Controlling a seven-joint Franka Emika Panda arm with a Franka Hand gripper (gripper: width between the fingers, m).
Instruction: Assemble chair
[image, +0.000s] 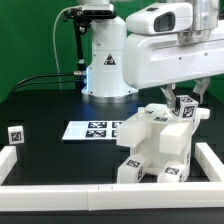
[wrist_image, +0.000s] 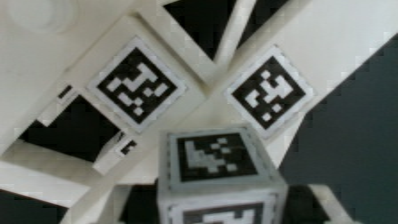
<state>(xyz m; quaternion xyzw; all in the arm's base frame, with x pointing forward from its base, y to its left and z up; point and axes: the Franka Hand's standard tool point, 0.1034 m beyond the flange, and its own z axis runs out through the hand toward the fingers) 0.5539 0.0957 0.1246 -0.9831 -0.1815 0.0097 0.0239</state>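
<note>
The partly built chair (image: 152, 148), a blocky white assembly with black-and-white tags, stands on the black table (image: 45, 105) towards the exterior view's right, just beside the marker board (image: 93, 128). The gripper (image: 187, 104) hangs over the assembly's upper corner on that side. Its jaws are drawn narrow on either side of a small tagged block (image: 185, 111) and appear to clasp it. In the wrist view that block (wrist_image: 214, 160) fills the gap between the fingers, above two tagged chair panels (wrist_image: 139, 85). Whether the block is joined to the chair cannot be told. A small loose tagged part (image: 15, 133) lies well apart, by the white border rail (image: 60, 190).
</note>
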